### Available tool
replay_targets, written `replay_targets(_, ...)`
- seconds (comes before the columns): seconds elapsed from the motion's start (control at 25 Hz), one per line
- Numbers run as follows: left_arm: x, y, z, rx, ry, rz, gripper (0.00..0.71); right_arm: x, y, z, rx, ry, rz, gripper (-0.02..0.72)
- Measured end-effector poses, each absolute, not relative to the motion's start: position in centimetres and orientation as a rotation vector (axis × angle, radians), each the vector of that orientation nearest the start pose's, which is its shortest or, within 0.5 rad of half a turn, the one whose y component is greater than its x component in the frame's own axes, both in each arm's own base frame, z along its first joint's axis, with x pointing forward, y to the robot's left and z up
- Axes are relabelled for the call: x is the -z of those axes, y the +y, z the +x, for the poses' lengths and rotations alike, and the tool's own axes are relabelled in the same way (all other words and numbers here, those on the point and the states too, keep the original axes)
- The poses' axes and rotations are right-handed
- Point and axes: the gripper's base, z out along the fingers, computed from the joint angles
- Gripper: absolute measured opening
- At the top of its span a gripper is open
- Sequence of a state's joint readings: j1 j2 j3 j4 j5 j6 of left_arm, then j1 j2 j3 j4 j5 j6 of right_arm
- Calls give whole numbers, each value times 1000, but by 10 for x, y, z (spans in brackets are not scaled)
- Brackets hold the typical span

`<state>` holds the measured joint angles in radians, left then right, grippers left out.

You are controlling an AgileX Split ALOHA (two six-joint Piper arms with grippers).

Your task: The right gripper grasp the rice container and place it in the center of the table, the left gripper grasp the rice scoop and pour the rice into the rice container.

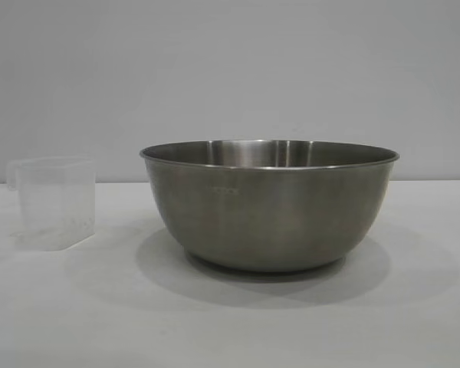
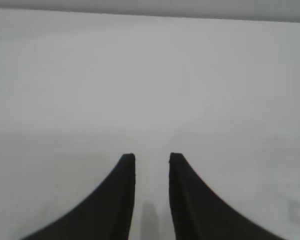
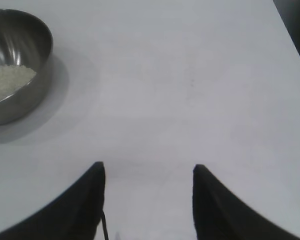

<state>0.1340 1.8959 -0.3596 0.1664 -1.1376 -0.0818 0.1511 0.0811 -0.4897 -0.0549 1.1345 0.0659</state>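
Observation:
The rice container [image 1: 268,207], a big steel bowl, stands upright on the white table [image 1: 230,322] near the middle. It also shows in the right wrist view [image 3: 20,75], with rice [image 3: 7,80] lying in its bottom. The rice scoop [image 1: 52,203], a translucent plastic cup, stands upright left of the bowl; only a few grains show near its bottom. Neither gripper shows in the exterior view. My left gripper [image 2: 152,157] is open with a narrow gap, empty, over bare table. My right gripper [image 3: 147,167] is open wide, empty, well apart from the bowl.
A plain grey wall [image 1: 230,69] rises behind the table. In the right wrist view the table's edge [image 3: 290,35] runs along one side, with dark space beyond it.

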Motion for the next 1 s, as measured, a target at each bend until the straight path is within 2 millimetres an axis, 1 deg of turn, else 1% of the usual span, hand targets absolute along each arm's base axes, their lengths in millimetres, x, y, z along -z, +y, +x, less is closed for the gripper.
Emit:
replay_targets(0.12,-127,21,263,20,1801,37,134,-269,-4,5,-53,2207,-92,370)
replay_targets(0.2,-147,19,261,-5,1755,86,134,-269,-4,5,-53,2207,-92,370)
replay_targets(0.32,-168,19,254,-43,1773,109,134,-269,-4,5,-53,2207,-92,370)
replay_targets(0.4,-178,20,247,-65,1813,115,134,-269,-4,5,-53,2207,-92,370)
replay_targets(0.52,-197,20,234,-101,1836,122,134,-269,-4,5,-53,2207,-92,370)
replay_targets(0.68,-222,22,215,-158,1920,115,134,-269,-4,5,-53,2207,-92,370)
replay_targets(0.84,-257,25,194,-217,1942,89,134,-269,-4,5,-53,2207,-92,370)
replay_targets(0.88,-267,25,188,-229,1932,82,134,-269,-4,5,-53,2207,-92,370)
replay_targets(1.0,-286,26,166,-247,1970,37,134,-269,-4,5,-53,2207,-92,370)
